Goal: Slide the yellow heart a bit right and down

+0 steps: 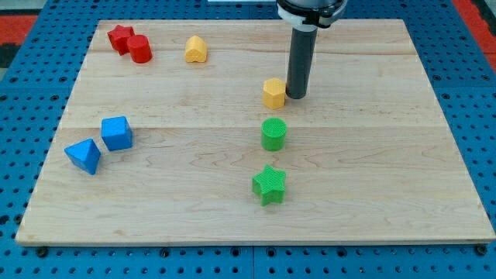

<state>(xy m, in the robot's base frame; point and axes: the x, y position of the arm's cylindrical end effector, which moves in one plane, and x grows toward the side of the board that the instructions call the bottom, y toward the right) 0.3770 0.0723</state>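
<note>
The yellow heart [196,49] sits near the board's [387,194] top edge; bare wood at its five o'clock. The tip [297,95] touches the yellow hexagon [273,92] at its three o'clock; the arm carries no pincer.

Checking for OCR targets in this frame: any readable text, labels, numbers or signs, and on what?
None readable. No print shows on the wooden board, on the yellow heart or the other blocks, or on the rod above my tip, which sits beside the yellow hexagonal block.
</note>
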